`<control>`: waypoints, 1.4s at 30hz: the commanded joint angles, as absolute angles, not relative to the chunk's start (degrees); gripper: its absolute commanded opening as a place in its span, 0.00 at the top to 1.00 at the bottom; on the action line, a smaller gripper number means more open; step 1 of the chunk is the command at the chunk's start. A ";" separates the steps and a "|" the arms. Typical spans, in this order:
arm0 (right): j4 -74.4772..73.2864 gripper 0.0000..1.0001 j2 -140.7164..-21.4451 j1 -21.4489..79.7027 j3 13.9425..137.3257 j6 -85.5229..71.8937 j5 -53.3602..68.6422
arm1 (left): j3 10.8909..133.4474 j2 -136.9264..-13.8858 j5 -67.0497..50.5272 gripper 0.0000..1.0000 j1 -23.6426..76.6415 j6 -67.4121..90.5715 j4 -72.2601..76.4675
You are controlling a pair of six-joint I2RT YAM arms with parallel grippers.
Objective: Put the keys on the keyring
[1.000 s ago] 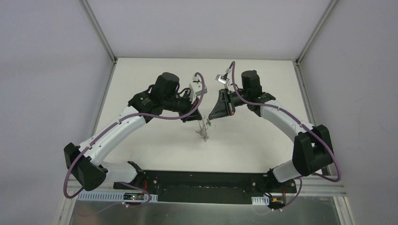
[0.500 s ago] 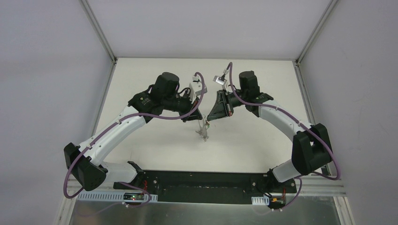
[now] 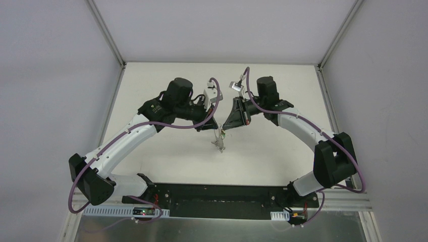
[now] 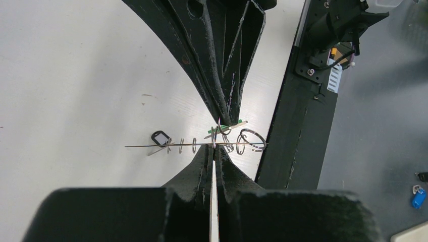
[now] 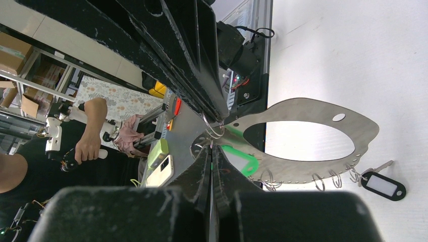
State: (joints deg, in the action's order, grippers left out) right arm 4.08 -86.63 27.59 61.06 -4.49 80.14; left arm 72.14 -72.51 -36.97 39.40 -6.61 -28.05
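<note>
The left fingers [image 4: 202, 164] are closed to a sliver on the rim of the keyring [image 5: 303, 108], a flat silver loop. They hold it on edge between the two arms, so its open middle faces sideways and the rim can be reached from the far side. From the left wrist the loop shows only as a thin line crossing just ahead of those fingertips.

The right fingers [image 5: 201, 164] come in tip to tip from the opposite side and are pressed shut. The green head of the key [image 5: 237, 151] sticks out right beside their tips, against the loop's rim — they appear to be pinching it, though the contact itself is hidden. This looks like the threading step, with one arm steadying the ring and the other working the key onto it.

Further along the rim, away from both sets of fingers, hang small split rings [image 5: 318, 181] and a black tag [image 5: 383, 185], low toward the desk [image 5: 353, 50].
</note>
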 commanded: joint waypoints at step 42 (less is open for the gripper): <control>-50.01 1.00 -74.30 16.34 74.75 33.26 69.98 | 74.87 -64.41 -34.32 1.00 39.66 -10.13 -32.07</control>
State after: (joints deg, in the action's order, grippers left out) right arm -50.22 -76.55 16.69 74.52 32.42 67.77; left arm 71.33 -63.13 -30.83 39.40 -12.67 -35.42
